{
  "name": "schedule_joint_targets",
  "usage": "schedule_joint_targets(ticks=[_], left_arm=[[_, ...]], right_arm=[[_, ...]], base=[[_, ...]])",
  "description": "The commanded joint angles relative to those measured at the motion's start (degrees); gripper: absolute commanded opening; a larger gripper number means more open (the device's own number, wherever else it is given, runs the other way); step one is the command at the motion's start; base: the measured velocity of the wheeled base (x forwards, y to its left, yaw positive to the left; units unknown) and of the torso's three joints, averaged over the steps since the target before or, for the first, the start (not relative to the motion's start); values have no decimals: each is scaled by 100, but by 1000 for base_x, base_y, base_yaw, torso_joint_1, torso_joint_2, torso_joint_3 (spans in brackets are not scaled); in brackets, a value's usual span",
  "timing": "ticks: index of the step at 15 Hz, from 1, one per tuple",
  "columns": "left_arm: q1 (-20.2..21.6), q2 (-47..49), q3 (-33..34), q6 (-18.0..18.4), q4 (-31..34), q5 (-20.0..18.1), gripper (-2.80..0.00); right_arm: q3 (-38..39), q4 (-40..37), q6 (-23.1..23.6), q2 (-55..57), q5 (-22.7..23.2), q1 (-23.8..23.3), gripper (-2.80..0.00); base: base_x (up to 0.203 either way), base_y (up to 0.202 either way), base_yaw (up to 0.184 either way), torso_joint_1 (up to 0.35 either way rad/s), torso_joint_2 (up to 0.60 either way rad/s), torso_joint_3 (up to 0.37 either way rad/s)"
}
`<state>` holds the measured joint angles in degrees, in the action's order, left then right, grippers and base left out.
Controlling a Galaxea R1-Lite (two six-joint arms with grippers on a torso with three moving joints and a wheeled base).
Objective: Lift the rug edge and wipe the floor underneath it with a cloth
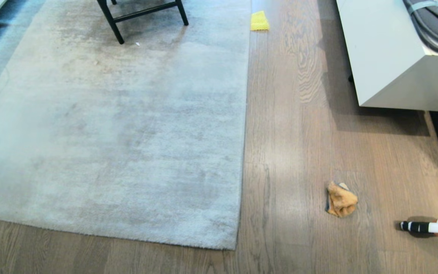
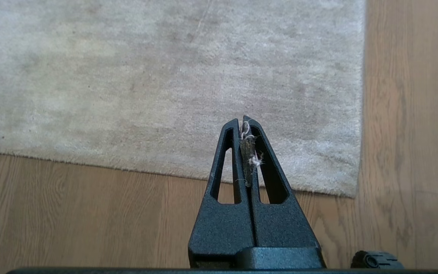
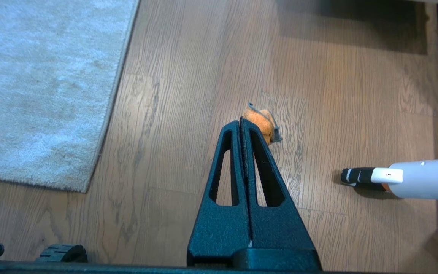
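The pale grey rug (image 1: 120,125) lies flat on the brown plank floor (image 1: 299,152). Its rug edge (image 1: 242,152) runs straight down to a near corner (image 1: 236,246). The crumpled orange cloth (image 1: 341,199) rests on bare floor to the right of that corner. Neither gripper shows in the head view. In the left wrist view my left gripper (image 2: 243,121) hangs shut above the rug edge (image 2: 127,167), near the corner (image 2: 352,192), with bits of fluff stuck between its fingers. In the right wrist view my right gripper (image 3: 240,121) is shut and empty, high over the floor, with the cloth (image 3: 261,121) showing just past its tips.
A white tube with a black-and-white striped tip (image 1: 432,227) lies on the floor right of the cloth. A white cabinet (image 1: 394,64) stands at the back right. A small yellow square (image 1: 259,21) lies by the rug's right edge. Black chair legs (image 1: 114,26) stand on the rug.
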<state>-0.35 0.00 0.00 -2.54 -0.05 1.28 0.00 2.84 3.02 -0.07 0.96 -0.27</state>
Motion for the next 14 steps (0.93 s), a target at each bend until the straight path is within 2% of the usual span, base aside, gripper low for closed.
schedule_joint_targets(ticks=[1, 14], left_arm=[[0, 0, 0, -1, -4, 4, -280], [0, 0, 0, -27, -13, 4, -280]], right_arm=[[0, 6, 5, 7, 0, 0, -280], [0, 6, 5, 7, 0, 0, -280]], base=[[0, 0, 0, 4, 7, 201], [0, 0, 0, 2, 2, 202]])
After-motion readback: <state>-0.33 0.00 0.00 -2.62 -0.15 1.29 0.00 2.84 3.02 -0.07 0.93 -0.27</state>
